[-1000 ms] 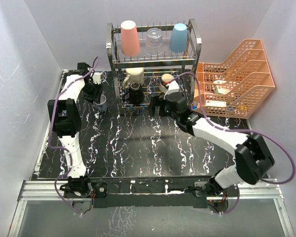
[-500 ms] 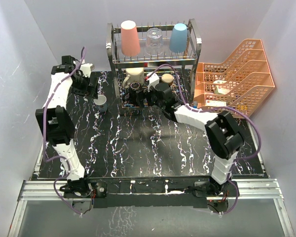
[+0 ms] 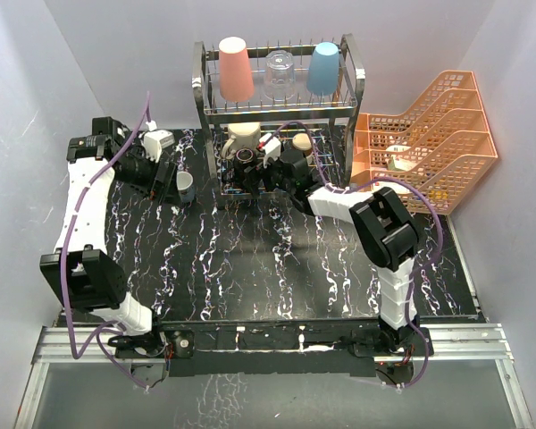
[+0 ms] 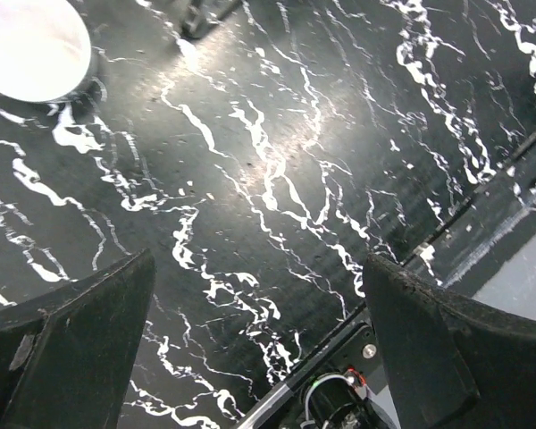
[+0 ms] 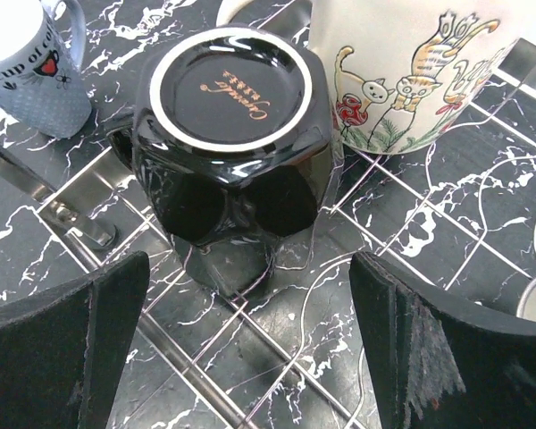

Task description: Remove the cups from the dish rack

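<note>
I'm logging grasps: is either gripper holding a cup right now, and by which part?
Nothing is held. The left gripper is open above the table. The right gripper is open, with the upturned black cup just ahead of it, ungripped.

The dish rack stands at the far middle of the table, with the lattice trays just to its right. On its upper tier sit the left tumbler, the glass in the middle and the right tumbler. On the lower tier the mug stands behind the upturned cup. My right gripper is just right of that cup, over the tier's wires. The small cup stands on the table left of the rack, with my left gripper just left of it.
</note>
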